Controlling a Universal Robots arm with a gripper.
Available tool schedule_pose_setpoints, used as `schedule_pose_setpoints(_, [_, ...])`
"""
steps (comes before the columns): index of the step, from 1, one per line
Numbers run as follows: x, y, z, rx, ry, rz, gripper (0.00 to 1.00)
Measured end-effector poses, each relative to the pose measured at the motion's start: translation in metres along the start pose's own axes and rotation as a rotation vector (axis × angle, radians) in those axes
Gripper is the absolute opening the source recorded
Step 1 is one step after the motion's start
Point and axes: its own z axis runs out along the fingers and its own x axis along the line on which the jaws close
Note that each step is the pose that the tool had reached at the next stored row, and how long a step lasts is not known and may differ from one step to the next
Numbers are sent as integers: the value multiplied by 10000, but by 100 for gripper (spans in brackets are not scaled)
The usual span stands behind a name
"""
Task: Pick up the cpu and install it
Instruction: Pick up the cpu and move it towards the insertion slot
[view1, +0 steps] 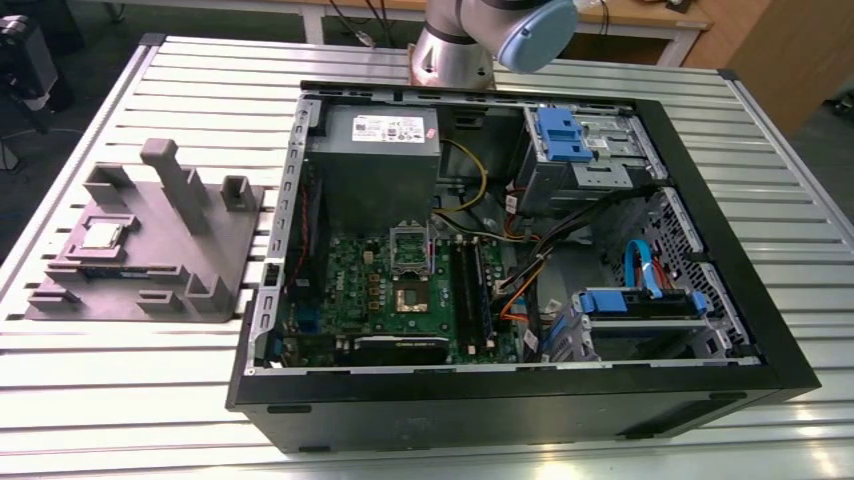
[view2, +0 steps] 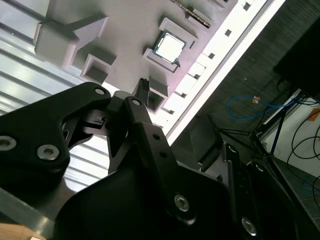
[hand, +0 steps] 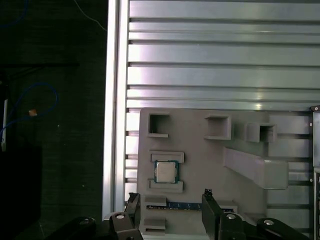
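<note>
I'm looking at the cpu (view1: 104, 234) sitting flat in a square pocket of the grey holder (view1: 220, 250). The holder is lying on the slatted worktop (view1: 120, 400), beside the open computer case (view1: 534, 415), on the exterior view's left. In the first wrist view the tool (hand: 170, 196) is hanging over the holder, fingers apart and gripping nothing, near the cpu but not touching it.
</note>
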Motion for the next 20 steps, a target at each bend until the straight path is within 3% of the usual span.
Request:
schedule_pose_setpoints(4, [12, -2, 42, -2, 9, -45, 60])
schedule_pose_setpoints(20, [14, -53, 331, -5, 22, -82, 60])
